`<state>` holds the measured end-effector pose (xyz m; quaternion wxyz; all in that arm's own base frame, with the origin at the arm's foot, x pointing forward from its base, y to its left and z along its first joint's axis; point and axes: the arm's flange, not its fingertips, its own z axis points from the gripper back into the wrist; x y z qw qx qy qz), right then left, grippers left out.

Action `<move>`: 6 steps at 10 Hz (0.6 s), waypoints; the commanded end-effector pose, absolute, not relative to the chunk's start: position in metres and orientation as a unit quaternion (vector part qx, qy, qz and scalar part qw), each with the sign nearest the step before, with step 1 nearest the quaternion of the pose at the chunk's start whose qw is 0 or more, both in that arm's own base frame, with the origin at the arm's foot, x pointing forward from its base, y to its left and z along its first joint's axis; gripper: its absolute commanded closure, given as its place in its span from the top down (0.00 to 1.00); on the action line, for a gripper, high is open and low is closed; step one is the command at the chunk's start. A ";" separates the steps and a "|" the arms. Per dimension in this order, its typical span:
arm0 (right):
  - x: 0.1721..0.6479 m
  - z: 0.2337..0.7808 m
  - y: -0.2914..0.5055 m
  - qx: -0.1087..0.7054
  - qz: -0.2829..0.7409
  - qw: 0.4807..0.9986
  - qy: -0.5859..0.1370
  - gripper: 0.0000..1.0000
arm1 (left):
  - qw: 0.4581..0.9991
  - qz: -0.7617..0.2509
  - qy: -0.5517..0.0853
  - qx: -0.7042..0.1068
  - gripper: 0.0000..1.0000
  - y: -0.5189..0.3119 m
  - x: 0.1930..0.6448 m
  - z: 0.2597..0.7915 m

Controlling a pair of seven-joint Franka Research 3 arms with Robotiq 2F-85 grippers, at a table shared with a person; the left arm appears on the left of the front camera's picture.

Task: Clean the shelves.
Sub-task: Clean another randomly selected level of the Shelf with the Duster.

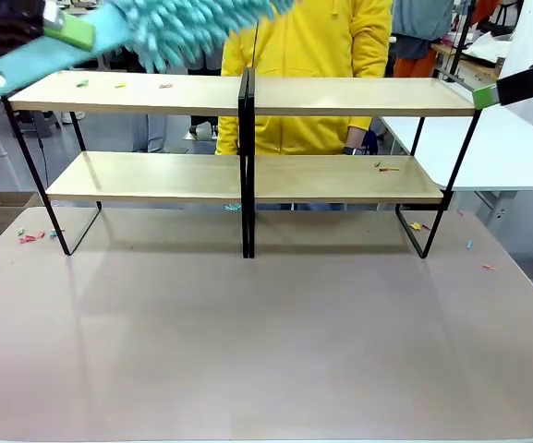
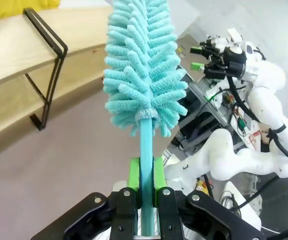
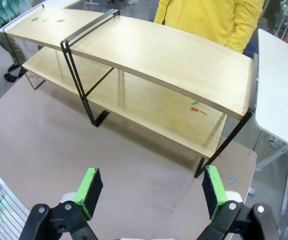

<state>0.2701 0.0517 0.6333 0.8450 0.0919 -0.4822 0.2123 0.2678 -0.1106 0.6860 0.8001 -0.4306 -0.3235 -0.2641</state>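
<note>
The shelves [image 1: 340, 96] are a two-tier wooden rack on a black frame at the far side of the table, also seen in the right wrist view [image 3: 173, 55] and the left wrist view [image 2: 14, 50]. Small coloured scraps [image 1: 120, 85] lie on the top board's left end, and more scraps [image 1: 386, 167] on the lower board's right end. My left gripper [image 1: 67, 29] [image 2: 146, 180] is shut on the handle of a fluffy teal duster [image 2: 144, 65] [image 1: 192, 28], held above the top board's left half. Off the rack's right end, my right gripper [image 1: 488, 94] [image 3: 151, 187] is open and holds nothing.
A person in a yellow hoodie [image 1: 312, 65] stands behind the rack. Scraps lie on the grey-brown tabletop [image 1: 266, 332] by the left leg [image 1: 30, 236] and the right leg [image 1: 418, 225]. A white table [image 1: 506, 148] adjoins on the right.
</note>
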 end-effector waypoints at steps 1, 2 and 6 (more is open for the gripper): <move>0.270 0.633 0.051 0.092 0.211 0.845 -0.482 1.00 | 0.844 -0.268 -0.244 -0.396 0.12 -0.161 0.268 0.661; 0.270 0.633 0.051 0.092 0.211 0.845 -0.482 1.00 | 0.866 -0.282 -0.177 -0.372 0.12 -0.190 0.263 0.641; 0.270 0.633 0.051 0.092 0.211 0.845 -0.482 1.00 | 0.900 -0.217 -0.181 -0.333 0.12 -0.294 0.257 0.582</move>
